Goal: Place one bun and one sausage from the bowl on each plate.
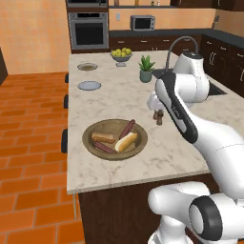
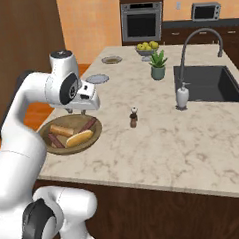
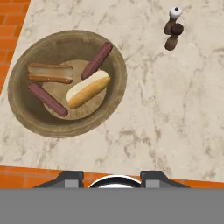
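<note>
The olive-brown bowl sits near the counter's front left and holds two buns and two sausages. A pale bun lies beside a browner bun. One sausage leans on the rim, and the other sausage lies low in the bowl. Two small grey plates stand farther back, the nearer plate and the farther plate, both bare. My gripper hovers open and empty above the counter, by the bowl's rim.
A pepper mill stands just right of the bowl. A potted plant and a grey fruit bowl are at the back. The sink, faucet and soap dispenser lie to the right.
</note>
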